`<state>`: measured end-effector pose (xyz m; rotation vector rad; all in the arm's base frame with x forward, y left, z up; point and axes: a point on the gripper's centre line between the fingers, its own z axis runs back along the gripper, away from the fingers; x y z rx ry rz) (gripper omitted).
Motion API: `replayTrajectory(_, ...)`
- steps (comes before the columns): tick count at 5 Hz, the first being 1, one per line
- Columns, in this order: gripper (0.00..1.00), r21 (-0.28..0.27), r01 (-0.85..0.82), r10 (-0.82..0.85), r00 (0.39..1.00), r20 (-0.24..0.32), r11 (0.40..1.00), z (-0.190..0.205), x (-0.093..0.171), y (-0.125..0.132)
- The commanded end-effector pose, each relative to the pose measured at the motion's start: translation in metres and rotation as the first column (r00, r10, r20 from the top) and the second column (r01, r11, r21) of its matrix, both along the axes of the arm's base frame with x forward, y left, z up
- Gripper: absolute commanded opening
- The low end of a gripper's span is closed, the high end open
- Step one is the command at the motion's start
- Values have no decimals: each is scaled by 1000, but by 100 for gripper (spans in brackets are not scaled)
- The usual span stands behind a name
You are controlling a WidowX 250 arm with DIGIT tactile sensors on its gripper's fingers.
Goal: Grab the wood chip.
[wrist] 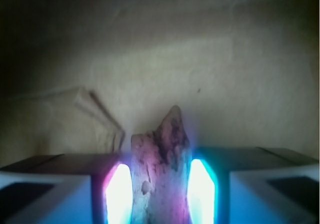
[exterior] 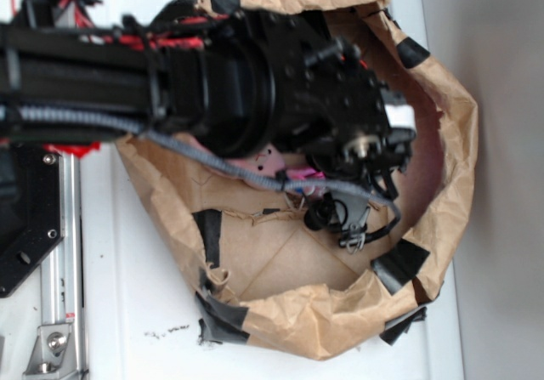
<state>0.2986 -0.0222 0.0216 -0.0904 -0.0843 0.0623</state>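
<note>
In the wrist view the wood chip (wrist: 162, 154), a rough brownish piece with a jagged pointed end, stands between the two glowing pads (wrist: 119, 194) of my gripper (wrist: 160, 186). Both pads press against its sides, so the gripper is shut on it. Behind it lies crumpled brown paper (wrist: 210, 58). In the exterior view my black arm reaches over the paper-lined basin, and the gripper (exterior: 353, 223) points down into it. The wood chip is hidden there by the arm and cables.
The basin is a brown paper bag wall (exterior: 446, 142) held with black tape patches (exterior: 399, 265) on a white table (exterior: 127, 295). A bit of the pink plush (exterior: 299, 176) shows under the arm. A metal rail (exterior: 55, 312) runs at the left.
</note>
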Motion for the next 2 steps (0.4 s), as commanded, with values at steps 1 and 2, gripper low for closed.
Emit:
replayTrajectory(1,0,178,101,-122,986,111,979,99,3,12)
replayTrajectory(2,0,111,138,-152,980,128,984,139,-3,18)
